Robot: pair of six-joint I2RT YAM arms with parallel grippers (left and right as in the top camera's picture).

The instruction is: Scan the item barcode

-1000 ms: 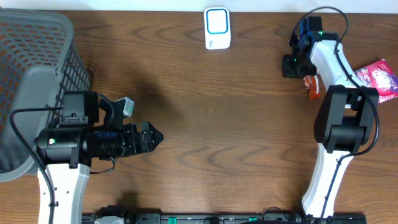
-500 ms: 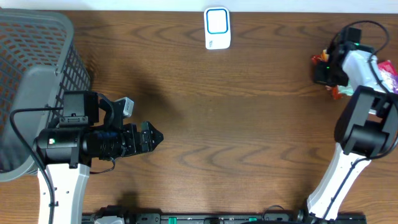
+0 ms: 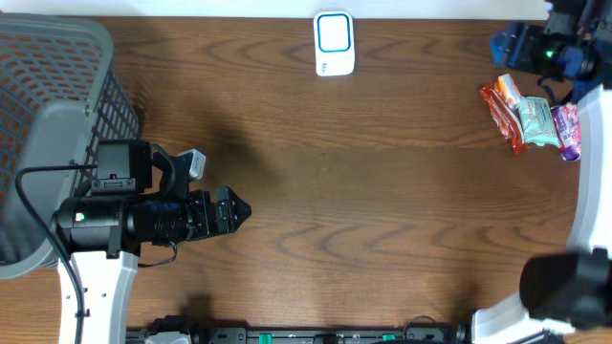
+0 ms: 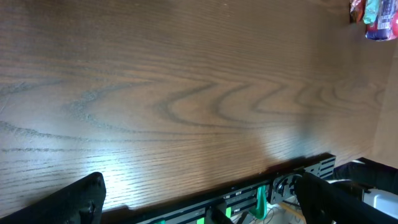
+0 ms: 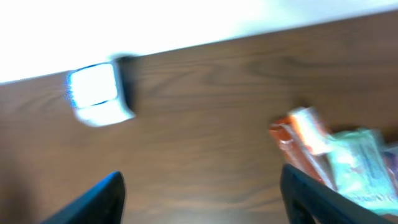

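Packets (image 3: 531, 119) on the tabletop (image 3: 382, 191) at far right of the overhead frame, just below the right jaws, not touching them, right jaws open and empty, scanner (image 3: 334, 43) top centre, left jaws open, lower left

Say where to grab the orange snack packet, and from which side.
I'd grip the orange snack packet across its narrow far end, from above: it lies flat, that end is free, and the pale green packet crowds its right side.

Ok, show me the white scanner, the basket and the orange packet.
white scanner (image 3: 334, 34), overhead view, its blue-rimmed face.
basket (image 3: 117, 103), overhead view, right mesh wall.
orange packet (image 3: 500, 107), overhead view, its middle.
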